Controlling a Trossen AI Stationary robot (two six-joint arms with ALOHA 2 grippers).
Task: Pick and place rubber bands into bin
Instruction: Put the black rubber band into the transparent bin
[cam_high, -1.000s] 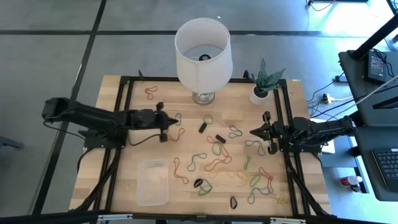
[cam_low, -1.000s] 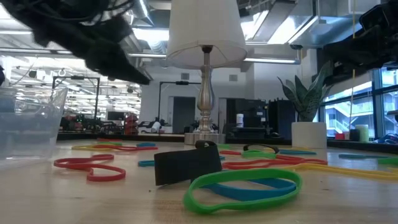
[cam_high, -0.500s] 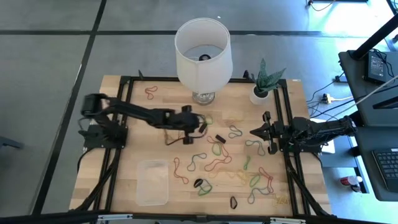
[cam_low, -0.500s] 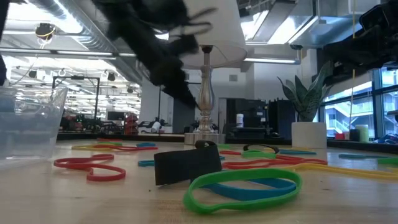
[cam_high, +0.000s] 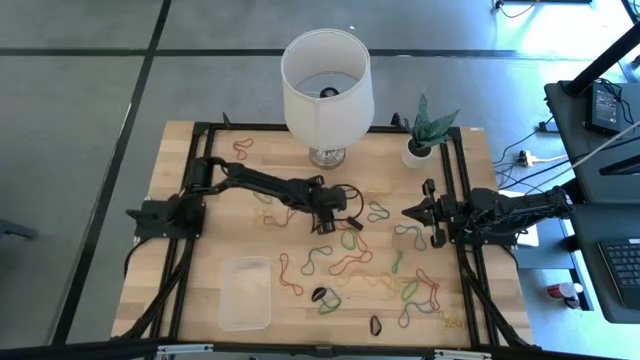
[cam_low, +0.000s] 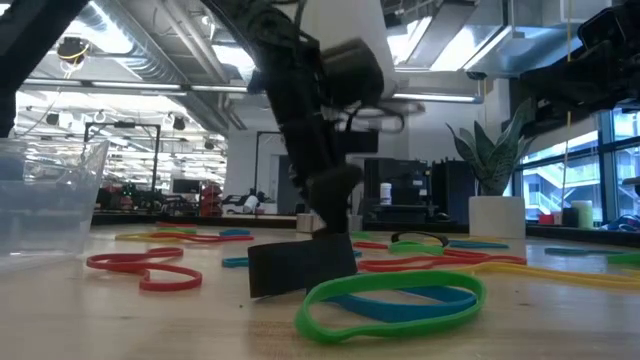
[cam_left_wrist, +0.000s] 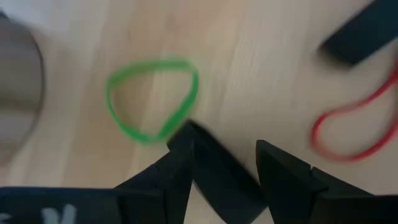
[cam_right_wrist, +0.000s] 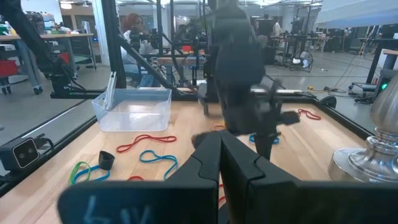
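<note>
Two matte-black jointed arms are seen, black cables looped alongside. Left gripper (cam_left_wrist: 224, 168) has wedge-shaped black fingers; right gripper (cam_right_wrist: 219, 162) blocky, faint white lettering on the wrist housing.

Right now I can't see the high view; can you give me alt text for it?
The left gripper reaches out open over the scattered rubber bands at the table's middle, just in front of the lamp. The right gripper waits shut at the right edge, near the potted plant. The clear bin sits front left.

Rubber bands (cam_high: 345, 262) scattered right of bin (cam_high: 246, 293) on table (cam_high: 190, 290).
</note>
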